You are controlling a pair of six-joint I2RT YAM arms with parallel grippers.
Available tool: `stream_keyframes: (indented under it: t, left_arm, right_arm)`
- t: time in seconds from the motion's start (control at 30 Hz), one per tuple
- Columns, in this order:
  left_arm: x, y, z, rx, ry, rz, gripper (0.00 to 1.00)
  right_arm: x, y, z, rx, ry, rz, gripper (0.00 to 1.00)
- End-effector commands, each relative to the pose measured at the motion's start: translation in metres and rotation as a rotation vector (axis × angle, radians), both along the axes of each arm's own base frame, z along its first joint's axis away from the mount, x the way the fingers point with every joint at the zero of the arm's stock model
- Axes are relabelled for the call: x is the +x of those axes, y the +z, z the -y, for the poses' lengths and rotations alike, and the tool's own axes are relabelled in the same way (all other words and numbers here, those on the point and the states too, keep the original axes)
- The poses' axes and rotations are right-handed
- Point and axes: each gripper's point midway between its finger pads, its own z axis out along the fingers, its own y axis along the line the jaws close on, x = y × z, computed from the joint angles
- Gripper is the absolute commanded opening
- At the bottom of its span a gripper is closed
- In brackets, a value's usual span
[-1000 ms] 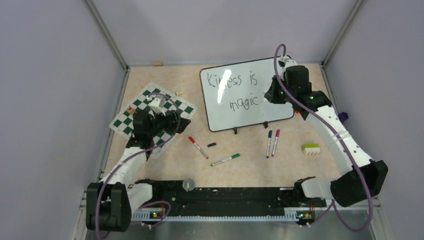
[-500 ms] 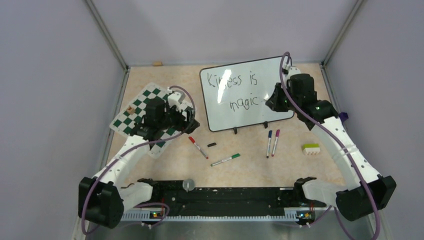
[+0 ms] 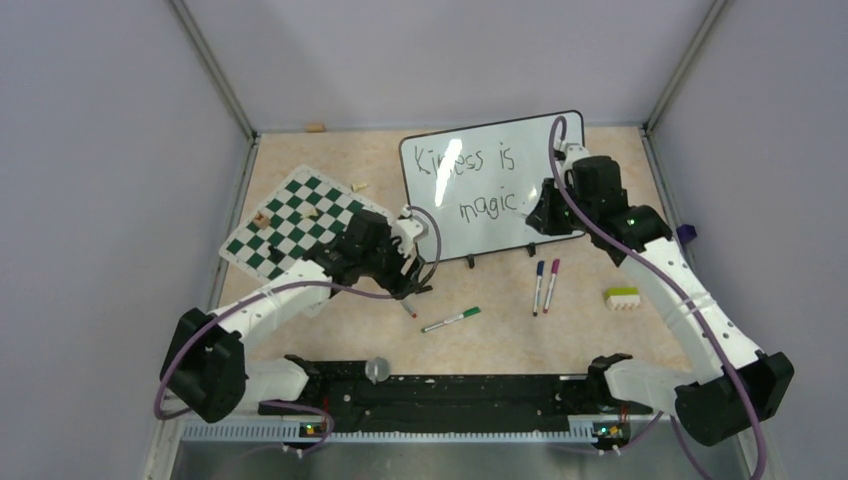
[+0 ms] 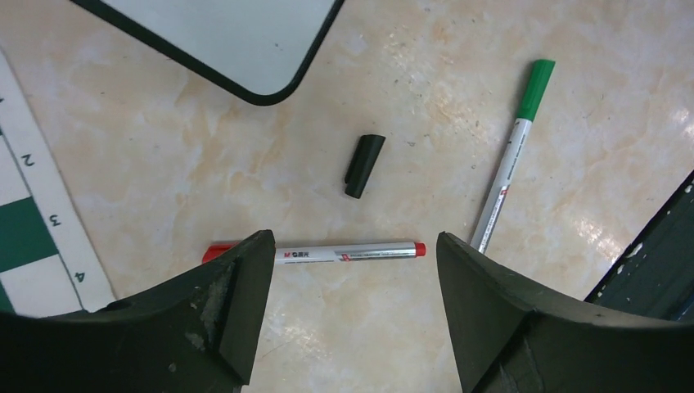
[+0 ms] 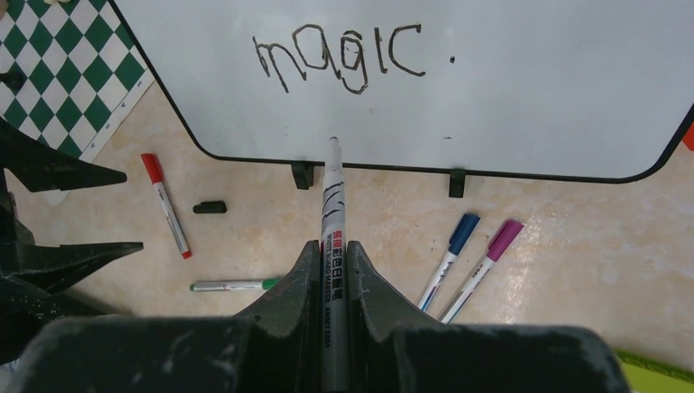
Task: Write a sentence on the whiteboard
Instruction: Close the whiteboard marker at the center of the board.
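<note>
Holding marker (image 5: 333,196), right claw (image 5: 331,250) faces whiteboard (image 5: 532,106), seemingly apart.

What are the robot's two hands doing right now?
Left gripper: open, empty, above the red marker.
Right gripper: shut on the pen.

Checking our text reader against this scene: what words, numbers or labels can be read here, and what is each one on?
"Kin...ess is": top line on the whiteboard; the middle letters are lost in glare.
"magic.": lower line of the sentence.
"2", "3", "4": along the chess mat border.
"WHITE BOARD MARKER": on the held marker in the right gripper; its other print is too small to read.
Red marker and green marker: print too small to read.
</note>
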Motion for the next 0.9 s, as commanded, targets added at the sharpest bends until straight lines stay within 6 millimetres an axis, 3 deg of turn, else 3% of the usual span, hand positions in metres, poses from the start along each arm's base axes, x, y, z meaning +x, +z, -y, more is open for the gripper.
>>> stream_keyframes:
  t: [0.0, 0.03, 0.07, 0.4, 0.87]
  left_arm:
    - [0.006, 0.006, 0.018, 0.024, -0.072, 0.076, 0.76]
    - [0.005, 0.003, 0.02, 0.028, -0.077, 0.075, 0.75]
    - [0.003, -0.001, 0.023, 0.028, -0.088, 0.069, 0.74]
    - [0.002, -0.042, 0.025, 0.126, -0.09, -0.005, 0.67]
    - [0.024, -0.058, 0.039, 0.189, -0.131, -0.008, 0.61]
  right_arm:
    - [-0.026, 0.066, 0.005, 0.077, 0.023, 0.18, 0.0]
    - [-0.007, 0.03, -0.001, 0.03, 0.017, 0.066, 0.0]
    - [-0.005, 0.026, 0.0, 0.025, 0.005, 0.055, 0.0]
    - [-0.016, 0.041, 0.003, 0.068, -0.022, 0.086, 0.0]
    - [-0.027, 0.055, 0.022, 0.057, -0.094, 0.142, 0.0]
